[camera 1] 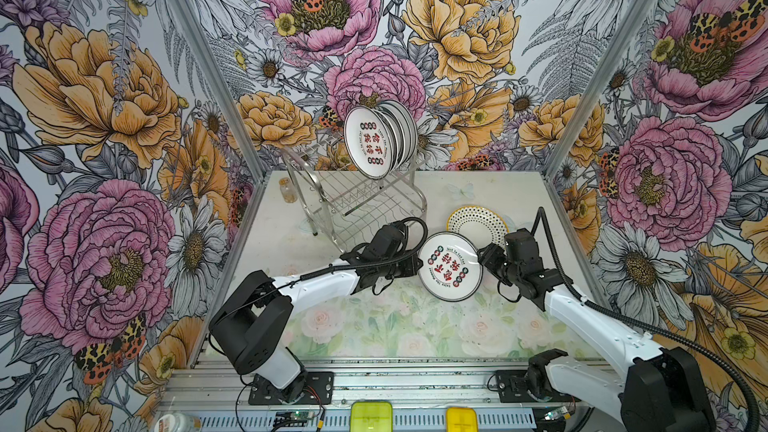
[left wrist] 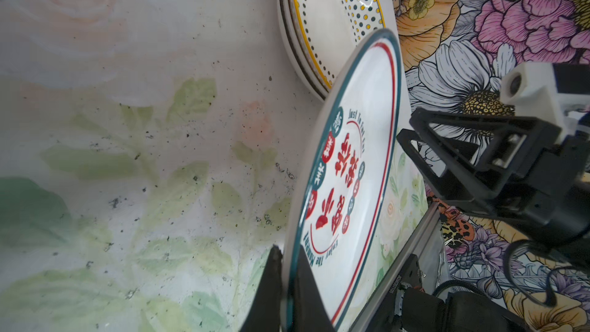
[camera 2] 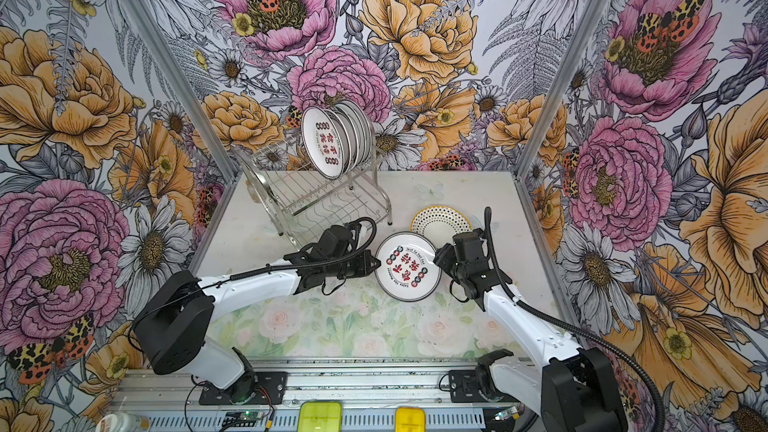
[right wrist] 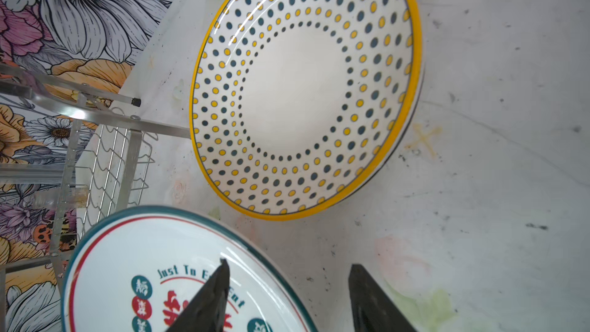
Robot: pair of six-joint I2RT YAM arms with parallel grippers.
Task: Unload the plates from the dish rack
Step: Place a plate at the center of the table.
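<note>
1. At the table's (camera 1: pixel 415 326) back stood the dish rack (camera 1: pixel 361 201); only the top views showed the plates (camera 1: pixel 380 139) upright on its upper tier.
2. Between the arms, teal-and-red plate (camera 1: pixel 451 265) hung tilted.
3. Beside it lay dotted plate (left wrist: pixel 332 17); left wrist view revealed further rims stacked beneath.
4. On one rim, left gripper (left wrist: pixel 287 263) was clamped.
5. Right wrist view showed right gripper (right wrist: pixel 289 265) with jaws apart, straddling the opposite rim.

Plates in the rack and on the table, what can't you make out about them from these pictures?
- Racked plates: in both top views the front one covers the rest, so count and patterns are unclear.
- Dotted plate: left wrist view shows only rim edges beneath it; how many plates, cannot tell.
- Held plate: right wrist view cuts it off at the frame edge, lettering partly lost.
</note>
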